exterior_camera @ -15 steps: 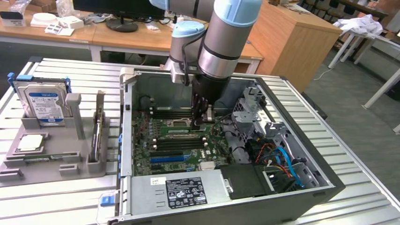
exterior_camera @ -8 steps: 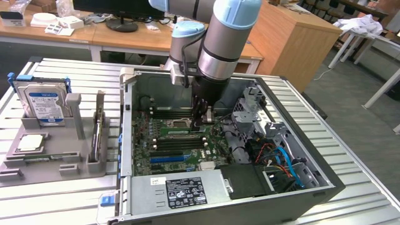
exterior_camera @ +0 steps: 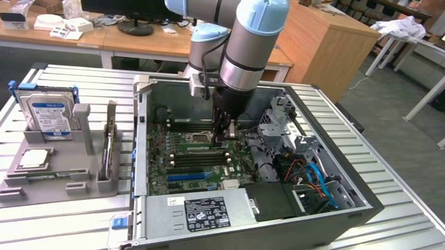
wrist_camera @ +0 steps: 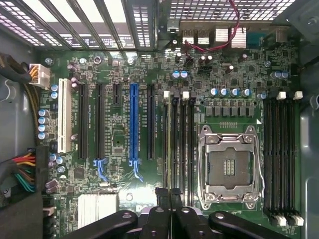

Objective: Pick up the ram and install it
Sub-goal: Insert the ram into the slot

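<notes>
The ram [exterior_camera: 201,147] is a long green stick held just above a black motherboard slot beside the CPU socket [exterior_camera: 201,137], inside the open computer case [exterior_camera: 141,135]. In the wrist view the ram [wrist_camera: 168,144] runs along the leftmost of the slots next to the socket [wrist_camera: 229,167]. My gripper [exterior_camera: 224,136] reaches down into the case at one end of the stick. Its black fingers are shut together, and in the wrist view the gripper [wrist_camera: 168,193] sits right over that end of the ram. The tips hold it.
A grey tray [exterior_camera: 62,177] on the exterior view's left holds a blue-labelled hard drive [exterior_camera: 50,114] and a small square silver chip [exterior_camera: 35,159]. Inside the case are a labelled power supply [exterior_camera: 201,211], coloured cables [exterior_camera: 313,177] and a metal drive cage [exterior_camera: 278,122].
</notes>
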`<state>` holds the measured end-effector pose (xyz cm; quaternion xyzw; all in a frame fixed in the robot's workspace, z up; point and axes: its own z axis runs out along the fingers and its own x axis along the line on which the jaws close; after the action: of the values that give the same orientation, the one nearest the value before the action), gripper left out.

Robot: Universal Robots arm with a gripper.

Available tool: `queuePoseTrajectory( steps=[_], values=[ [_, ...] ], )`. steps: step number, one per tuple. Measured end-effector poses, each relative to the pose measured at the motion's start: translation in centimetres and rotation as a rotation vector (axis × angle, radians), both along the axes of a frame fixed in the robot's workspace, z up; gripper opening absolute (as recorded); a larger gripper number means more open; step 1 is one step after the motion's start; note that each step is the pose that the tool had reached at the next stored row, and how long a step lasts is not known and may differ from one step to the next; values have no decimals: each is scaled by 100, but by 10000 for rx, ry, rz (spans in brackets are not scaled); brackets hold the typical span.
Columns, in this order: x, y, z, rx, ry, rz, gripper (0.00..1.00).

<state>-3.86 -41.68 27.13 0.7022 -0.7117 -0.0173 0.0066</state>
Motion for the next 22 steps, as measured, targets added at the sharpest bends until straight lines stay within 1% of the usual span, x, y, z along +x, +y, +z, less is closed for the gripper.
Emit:
queuePoseTrajectory(
  steps=[7, 13, 22],
  values=[
    [0, 0, -31, 0, -13, 1, 12],
    [0, 0, -35, 0, -14, 0, 12],
    [0, 0, -109, -1, -18, 1, 12]
  ],
)
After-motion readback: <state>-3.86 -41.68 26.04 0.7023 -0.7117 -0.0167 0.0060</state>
